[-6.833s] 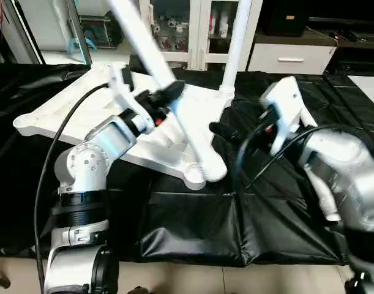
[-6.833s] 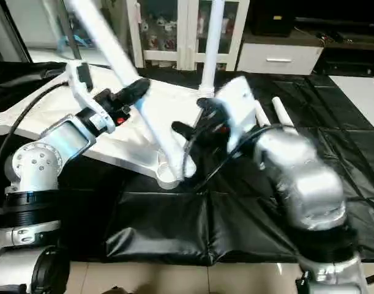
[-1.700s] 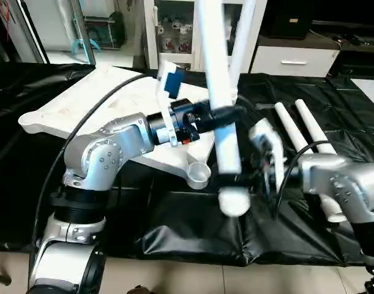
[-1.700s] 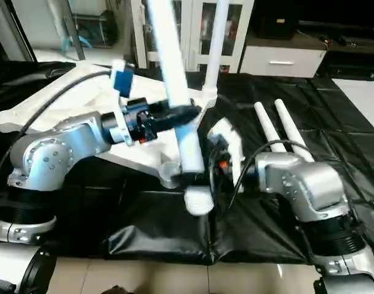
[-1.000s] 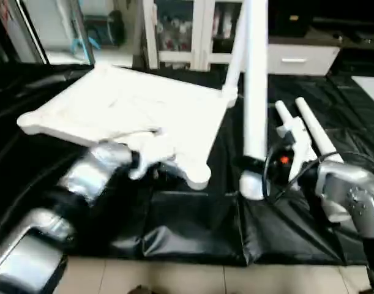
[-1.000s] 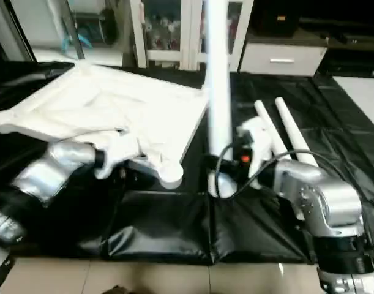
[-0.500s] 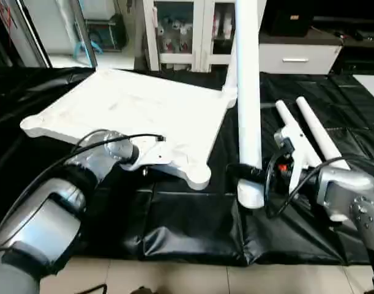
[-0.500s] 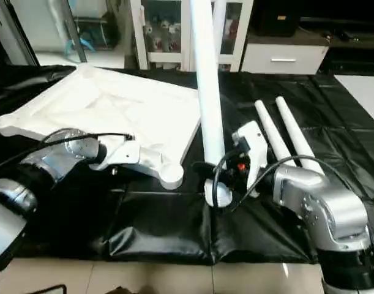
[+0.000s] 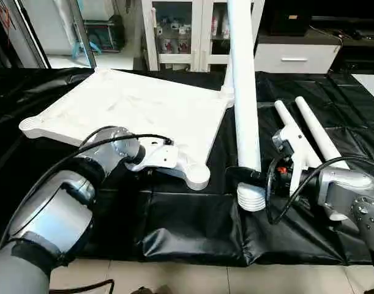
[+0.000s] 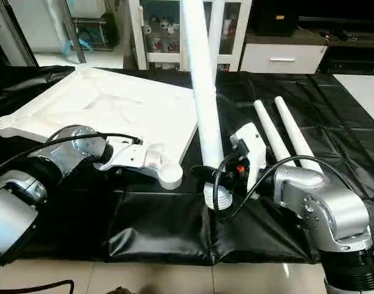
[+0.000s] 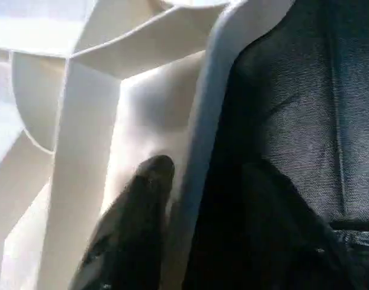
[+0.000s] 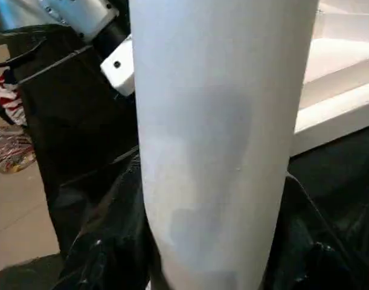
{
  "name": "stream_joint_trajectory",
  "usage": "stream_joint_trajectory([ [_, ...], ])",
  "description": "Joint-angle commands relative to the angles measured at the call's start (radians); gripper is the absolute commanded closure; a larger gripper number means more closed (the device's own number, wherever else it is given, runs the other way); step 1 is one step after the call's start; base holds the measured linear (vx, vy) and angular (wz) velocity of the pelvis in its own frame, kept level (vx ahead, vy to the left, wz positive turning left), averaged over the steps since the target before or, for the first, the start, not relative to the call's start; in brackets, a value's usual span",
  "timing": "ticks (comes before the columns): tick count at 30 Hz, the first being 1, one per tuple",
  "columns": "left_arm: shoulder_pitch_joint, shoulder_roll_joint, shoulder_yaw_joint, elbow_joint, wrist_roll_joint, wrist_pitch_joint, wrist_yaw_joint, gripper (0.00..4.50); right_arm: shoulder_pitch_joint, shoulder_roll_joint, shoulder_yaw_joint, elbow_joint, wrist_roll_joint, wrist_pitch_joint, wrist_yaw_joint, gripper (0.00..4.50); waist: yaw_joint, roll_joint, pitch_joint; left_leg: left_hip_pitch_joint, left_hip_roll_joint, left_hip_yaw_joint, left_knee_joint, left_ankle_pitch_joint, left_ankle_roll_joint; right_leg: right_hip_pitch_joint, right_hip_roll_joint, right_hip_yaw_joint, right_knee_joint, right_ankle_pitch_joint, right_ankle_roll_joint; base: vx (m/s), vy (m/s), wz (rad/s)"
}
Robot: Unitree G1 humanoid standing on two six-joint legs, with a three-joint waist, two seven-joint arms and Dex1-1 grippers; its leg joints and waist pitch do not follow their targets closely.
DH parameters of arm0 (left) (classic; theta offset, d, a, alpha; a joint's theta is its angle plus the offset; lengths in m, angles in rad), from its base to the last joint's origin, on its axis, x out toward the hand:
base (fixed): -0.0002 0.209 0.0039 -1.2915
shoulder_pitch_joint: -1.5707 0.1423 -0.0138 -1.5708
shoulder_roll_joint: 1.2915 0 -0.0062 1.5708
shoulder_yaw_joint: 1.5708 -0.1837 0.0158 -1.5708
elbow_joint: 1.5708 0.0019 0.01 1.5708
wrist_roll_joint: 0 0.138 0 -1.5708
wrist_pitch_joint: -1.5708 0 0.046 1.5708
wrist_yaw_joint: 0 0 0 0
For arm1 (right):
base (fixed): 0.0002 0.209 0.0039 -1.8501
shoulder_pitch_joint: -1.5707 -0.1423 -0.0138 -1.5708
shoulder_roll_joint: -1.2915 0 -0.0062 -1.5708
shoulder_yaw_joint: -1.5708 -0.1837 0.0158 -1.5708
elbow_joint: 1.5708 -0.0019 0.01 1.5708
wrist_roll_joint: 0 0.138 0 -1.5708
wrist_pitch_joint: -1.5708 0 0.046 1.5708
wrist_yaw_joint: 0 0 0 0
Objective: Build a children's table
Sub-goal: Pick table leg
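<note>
The white table top (image 9: 131, 110) lies ribbed side up on the black-draped work table (image 9: 193, 226), towards the robot's left, its near edge tilted a little off the cloth and its rounded near-right corner socket (image 9: 198, 176) standing open and empty. At the far right corner one white leg (image 10: 216, 24) stands upright, its foot seated at that corner. A second leg (image 9: 243, 92) is held nearly upright just beside the near-right corner of the top, its ribbed, flared end (image 9: 252, 197) in the air above the black cloth, apart from the socket. The right gripper (image 9: 246, 176) is clamped round this leg low down, just above the flare; in the right wrist view the tube (image 12: 220, 139) sits between the two black fingers (image 12: 105, 241). Two more legs (image 9: 309, 131) lie flat side by side on the cloth to the right, partly behind the right forearm (image 9: 352, 196). The left gripper (image 10: 151, 160) reaches to the near edge of the top, close to the empty socket; in the left wrist view one black finger (image 11: 133, 223) lies inside the rim against the white plastic and the other lies outside it (the rim wall runs between them), so the fingers straddle the edge, though I cannot tell whether they pinch it or merely sit about it. Behind the work table stand white glass-fronted cabinets (image 9: 180, 30).
</note>
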Motion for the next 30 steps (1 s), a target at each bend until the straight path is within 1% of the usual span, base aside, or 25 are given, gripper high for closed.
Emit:
stream_joint_trajectory([
  [1,-0.002,-0.008,0.001,0.02,0.015,-0.007,-0.039,2.91,-0.018,-0.007,0.001,-0.009,0.007,-0.014,0.007,2.61,0.003,-0.007,-0.073,0.013,0.034,-0.011,-0.07,-0.145,0.009,0.06,-0.06,0.044,-0.065,-0.1,-0.252,0.0,0.0,0.0],
  [2,-0.003,-0.009,0.002,0.023,0.016,-0.007,-0.048,2.91,-0.018,-0.007,0.001,-0.009,0.007,-0.014,0.007,2.61,0.004,-0.006,-0.073,0.014,0.035,-0.011,-0.07,-0.149,0.007,0.06,-0.06,0.043,-0.064,-0.103,-0.254,0.0,0.0,0.0],
  [3,-0.005,-0.008,0.005,0.027,0.018,-0.003,-0.069,3.13,-0.019,-0.008,0.002,-0.009,0.008,-0.014,0.009,2.61,0.004,-0.008,-0.072,0.014,0.035,-0.01,-0.071,-0.152,0.007,0.06,-0.061,0.044,-0.065,-0.107,-0.255,0.0,0.0,0.0],
  [4,-0.006,-0.008,0.007,0.029,0.019,-0.001,-0.08,3.11,-0.019,-0.009,0.002,-0.009,0.009,-0.014,0.01,2.61,0.004,-0.007,-0.072,0.013,0.035,-0.011,-0.071,-0.151,0.007,0.061,-0.062,0.044,-0.064,-0.108,-0.255,0.0,0.0,0.0],
  [5,-0.008,-0.004,0.008,0.027,0.022,0.01,-0.108,3.11,-0.018,-0.011,0.003,-0.008,0.008,-0.014,0.013,2.61,0.004,-0.013,-0.072,0.013,0.035,-0.01,-0.072,-0.15,0.008,0.06,-0.061,0.044,-0.066,-0.11,-0.254,0.0,0.0,0.0],
  [7,-0.009,-0.001,0.009,0.023,0.02,0.027,-0.138,3.41,-0.018,-0.012,0.004,-0.007,0.007,-0.015,0.015,2.61,0.005,-0.01,-0.071,0.013,0.035,-0.01,-0.071,-0.147,0.009,0.059,-0.062,0.044,-0.065,-0.113,-0.254,0.0,0.0,0.0],
  [8,-0.009,0.0,0.009,0.022,0.02,0.029,-0.141,3.51,-0.018,-0.012,0.004,-0.007,0.007,-0.015,0.015,2.61,0.005,-0.012,-0.071,0.013,0.035,-0.01,-0.072,-0.148,0.01,0.06,-0.063,0.044,-0.065,-0.118,-0.254,0.0,0.0,0.0],
  [10,-0.009,0.008,0.003,0.013,0.025,0.054,-0.182,3.51,-0.019,-0.011,0.007,-0.005,0.006,-0.018,0.017,2.61,0.005,-0.012,-0.07,0.012,0.036,-0.01,-0.073,-0.147,0.012,0.059,-0.064,0.044,-0.066,-0.129,-0.253,0.0,0.0,0.0],
  [11,-0.007,0.009,0.005,0.012,0.024,0.061,-0.193,3.64,-0.019,-0.01,0.008,-0.004,0.006,-0.018,0.016,2.61,0.005,-0.011,-0.07,0.012,0.035,-0.01,-0.072,-0.147,0.012,0.059,-0.064,0.044,-0.066,-0.13,-0.252,0.0,0.0,0.0],
  [12,0.0,0.01,0.009,0.006,0.02,0.07,-0.202,3.83,-0.021,-0.007,0.008,-0.003,0.005,-0.02,0.013,2.61,0.005,-0.012,-0.07,0.013,0.035,-0.009,-0.072,-0.148,0.012,0.059,-0.064,0.045,-0.066,-0.132,-0.252,0.0,0.0,0.0],
  [14,0.034,0.014,0.031,-0.014,-0.002,0.092,-0.204,3.94,-0.025,0.009,0.004,0.004,0.002,-0.027,-0.004,2.61,0.005,-0.006,-0.07,0.014,0.036,-0.01,-0.073,-0.153,0.01,0.058,-0.064,0.044,-0.066,-0.132,-0.256,0.0,0.0,0.0],
  [15,0.041,0.015,0.037,-0.018,-0.007,0.098,-0.202,4.1,-0.026,0.014,0.002,0.005,0.002,-0.028,-0.009,2.61,0.002,-0.009,-0.069,0.011,0.036,-0.01,-0.074,-0.154,0.01,0.059,-0.063,0.044,-0.067,-0.132,-0.255,0.0,0.0,0.0],
  [17,0.082,0.015,0.074,-0.039,-0.036,0.132,-0.182,4.19,-0.025,0.036,-0.016,0.014,-0.003,-0.033,-0.044,2.61,0.001,-0.007,-0.069,0.012,0.036,-0.01,-0.075,-0.159,0.01,0.058,-0.063,0.043,-0.067,-0.142,-0.254,0.0,0.0,0.0],
  [19,0.111,0.014,0.101,-0.057,-0.055,0.166,-0.158,4.24,-0.026,0.054,-0.032,0.024,-0.008,-0.036,-0.074,2.61,-0.002,-0.009,-0.067,0.012,0.033,-0.008,-0.076,-0.167,0.011,0.056,-0.063,0.043,-0.07,-0.171,-0.251,0.0,0.0,0.0],
  [20,0.129,0.011,0.13,-0.07,-0.081,0.19,-0.128,4.25,-0.024,0.067,-0.042,0.028,-0.013,-0.035,-0.099,2.61,-0.002,-0.01,-0.067,0.015,0.033,-0.007,-0.076,-0.172,0.01,0.054,-0.063,0.044,-0.074,-0.2,-0.245,0.0,0.0,0.0],
  [21,0.148,0.01,0.152,-0.089,-0.097,0.217,-0.097,4.26,-0.024,0.081,-0.053,0.033,-0.017,-0.035,-0.123,2.61,-0.002,-0.013,-0.065,0.014,0.033,-0.006,-0.077,-0.177,0.011,0.053,-0.063,0.044,-0.077,-0.224,-0.239,0.0,0.0,0.0],
  [22,0.169,0.01,0.169,-0.11,-0.108,0.234,-0.063,4.27,-0.024,0.096,-0.065,0.04,-0.02,-0.034,-0.146,2.61,-0.002,-0.01,-0.065,0.015,0.032,-0.007,-0.078,-0.187,0.008,0.051,-0.063,0.043,-0.079,-0.26,-0.228,0.0,0.0,0.0],
  [23,0.187,0.012,0.178,-0.133,-0.11,0.259,-0.046,4.29,-0.024,0.105,-0.071,0.045,-0.022,-0.034,-0.16,2.61,-0.002,-0.008,-0.066,0.017,0.034,-0.008,-0.078,-0.192,0.004,0.051,-0.064,0.044,-0.078,-0.271,-0.222,0.0,0.0,0.0],
  [24,0.24,0.019,0.19,-0.205,-0.11,0.32,-0.018,4.29,-0.026,0.128,-0.086,0.058,-0.028,-0.037,-0.196,2.61,-0.009,-0.014,-0.059,0.012,0.034,-0.01,-0.086,-0.22,-0.001,0.05,-0.063,0.042,-0.083,-0.34,-0.197,0.0,0.0,0.0],
  [25,0.253,0.021,0.192,-0.223,-0.11,0.332,-0.013,4.29,-0.027,0.133,-0.09,0.061,-0.03,-0.038,-0.205,2.61,-0.011,-0.011,-0.059,0.016,0.035,-0.01,-0.086,-0.235,-0.006,0.049,-0.065,0.041,-0.085,-0.371,-0.187,0.0,0.0,0.0],
  [26,0.272,0.023,0.196,-0.251,-0.107,0.35,-0.009,4.29,-0.028,0.14,-0.094,0.064,-0.032,-0.04,-0.216,2.61,-0.017,-0.009,-0.055,0.024,0.031,-0.01,-0.085,-0.272,-0.011,0.042,-0.063,0.041,-0.098,-0.446,-0.165,0.0,0.0,0.0],
  [27,0.293,0.023,0.203,-0.287,-0.109,0.372,-0.004,4.29,-0.031,0.151,-0.101,0.072,-0.037,-0.045,-0.235,2.61,-0.02,-0.008,-0.056,0.025,0.032,-0.011,-0.088,-0.279,-0.016,0.042,-0.064,0.041,-0.098,-0.459,-0.157,0.0,0.0,0.0],
  [28,0.311,0.022,0.21,-0.317,-0.112,0.39,0.0,4.3,-0.034,0.161,-0.108,0.08,-0.042,-0.051,-0.252,2.61,-0.027,-0.011,-0.055,0.024,0.031,-0.013,-0.09,-0.293,-0.017,0.042,-0.062,0.041,-0.102,-0.489,-0.139,0.0,0.0,0.0],
  [29,0.311,0.022,0.21,-0.317,-0.112,0.39,0.0,4.3,-0.034,0.161,-0.108,0.08,-0.042,-0.051,-0.252,2.61,-0.031,-0.009,-0.054,0.024,0.031,-0.013,-0.091,-0.297,-0.018,0.04,-0.063,0.04,-0.103,-0.504,-0.131,0.0,0.0,0.0],
  [30,0.35,0.016,0.23,-0.392,-0.114,0.449,0.021,4.35,-0.04,0.179,-0.118,0.095,-0.053,-0.066,-0.285,2.61,-0.038,-0.01,-0.055,0.022,0.031,-0.016,-0.091,-0.301,-0.019,0.04,-0.066,0.039,-0.106,-0.537,-0.115,0.0,0.0,0.0],
])
